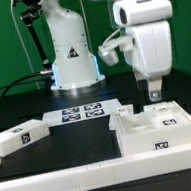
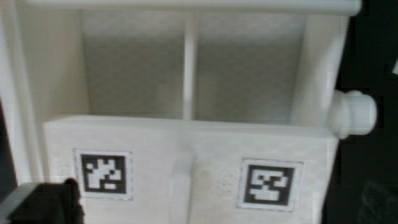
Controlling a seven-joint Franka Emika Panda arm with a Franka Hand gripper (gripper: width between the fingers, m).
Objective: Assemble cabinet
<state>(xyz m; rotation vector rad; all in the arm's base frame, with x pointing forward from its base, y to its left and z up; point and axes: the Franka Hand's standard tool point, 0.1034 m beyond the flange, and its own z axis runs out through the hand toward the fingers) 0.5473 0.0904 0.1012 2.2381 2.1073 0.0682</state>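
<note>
In the exterior view, the white plastic boxy cabinet [image 1: 161, 131], built of panels with recessed compartments and square black-and-white tags, lies on the black counter [image 1: 20, 109] at the exterior view's right, near the front. The pincer [image 1: 154, 93] of the white robot arm hangs close over the back part of the cabinet. I cannot tell whether it touches the cabinet, and it is too small here to tell whether the jaws stand apart or together. A loose white block-shaped part with a tag [image 1: 18, 140] lies well apart, at the exterior view's left. The thin flat white marker board [image 1: 83, 112] lies further back between the two.

I judge that the step in hand is a move away from the cabinet body, while the loose part is not yet joined. The next move probably calls for a rise up and away from the cabinet, toward the left.

In the wrist view, the cabinet nearly fills the picture. Two open compartments are divided by a thin wall [image 2: 187, 70], next to a flat panel with two tags [image 2: 103, 172]. A round white knob [image 2: 356, 110] sticks out from one side. Only one dark finger [image 2: 43, 205] shows, with nothing seen in it, so the state of the pincer stays unclear
</note>
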